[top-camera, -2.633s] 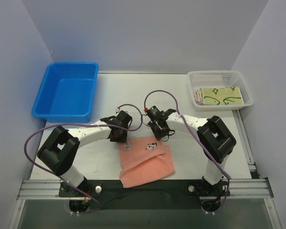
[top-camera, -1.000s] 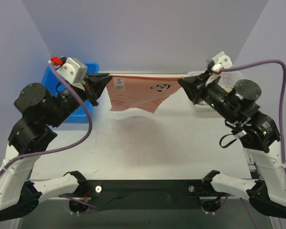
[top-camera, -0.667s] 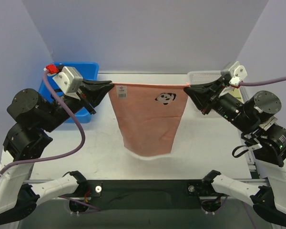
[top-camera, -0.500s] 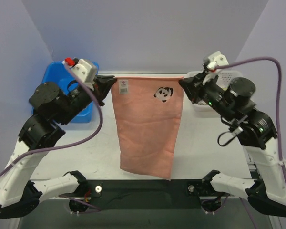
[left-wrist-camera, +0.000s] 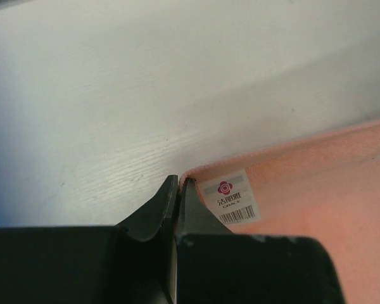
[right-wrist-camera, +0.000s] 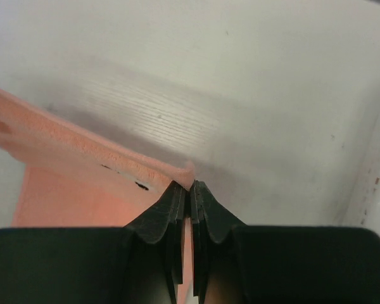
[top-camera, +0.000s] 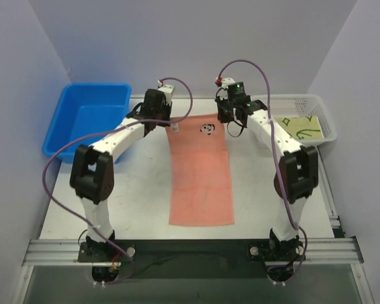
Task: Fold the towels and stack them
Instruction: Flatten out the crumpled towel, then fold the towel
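My feeds, by colour: salmon-pink towel (top-camera: 201,177) on a white, faintly wood-grained table (top-camera: 139,190).
I see that towel plain apart from a small black-and-white panda print (top-camera: 206,129) and a white label (left-wrist-camera: 230,197) bearing a red flower mark and black barcode. The bin (top-camera: 88,120) is bright blue; the white mesh basket (top-camera: 304,98) holds a pale green towel (top-camera: 301,128) with dark-green outlines. The cables (top-camera: 242,61) are purple.
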Robot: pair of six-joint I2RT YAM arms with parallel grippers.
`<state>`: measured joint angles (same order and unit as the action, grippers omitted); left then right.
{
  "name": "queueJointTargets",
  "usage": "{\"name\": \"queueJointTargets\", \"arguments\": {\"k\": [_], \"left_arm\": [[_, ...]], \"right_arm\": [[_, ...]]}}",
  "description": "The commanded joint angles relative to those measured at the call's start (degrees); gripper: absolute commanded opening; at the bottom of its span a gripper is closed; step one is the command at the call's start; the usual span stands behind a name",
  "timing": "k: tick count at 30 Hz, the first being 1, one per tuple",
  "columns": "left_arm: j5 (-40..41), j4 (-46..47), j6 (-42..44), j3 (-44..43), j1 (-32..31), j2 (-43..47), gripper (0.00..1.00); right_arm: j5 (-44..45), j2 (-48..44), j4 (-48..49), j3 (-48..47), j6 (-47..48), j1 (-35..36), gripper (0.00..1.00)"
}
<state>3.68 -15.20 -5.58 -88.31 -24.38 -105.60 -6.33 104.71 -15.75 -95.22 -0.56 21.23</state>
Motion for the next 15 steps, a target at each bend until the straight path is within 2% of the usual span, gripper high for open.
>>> {"name": "queueJointTargets", "arguments": {"k": [1,3,8,12,15], "left_arm": [[0.89,7.37,-0.57,-8.0,2.93,-5.21,0.0],[-0.34,8.96,-1.0,-11.51,3.81,-9.94,0.0],[-2.71,9.66,-1.45,-16.36,5.57,-14.63,0.0],[-6.31,9.93,-1.27,-15.84,5.84,-13.67,0.0],[-9.99,10.54,-1.18,-12.16,5.75,-10.08,0.0]], "right_arm": [[1.23,4.35,5.28,-4.53,0.03,-2.34,0.0],[0.79,7.69,6.34,-6.38,1.61,-2.51,0.0],[0.09,10.43,10.21,-6.56,2.14,-4.09,0.0],[-1.58,9.65,10.39,-5.33,1.79,-4.97,0.0],[-2.02,6.49,10.48,-2.0,1.79,-5.06,0.0]]}}
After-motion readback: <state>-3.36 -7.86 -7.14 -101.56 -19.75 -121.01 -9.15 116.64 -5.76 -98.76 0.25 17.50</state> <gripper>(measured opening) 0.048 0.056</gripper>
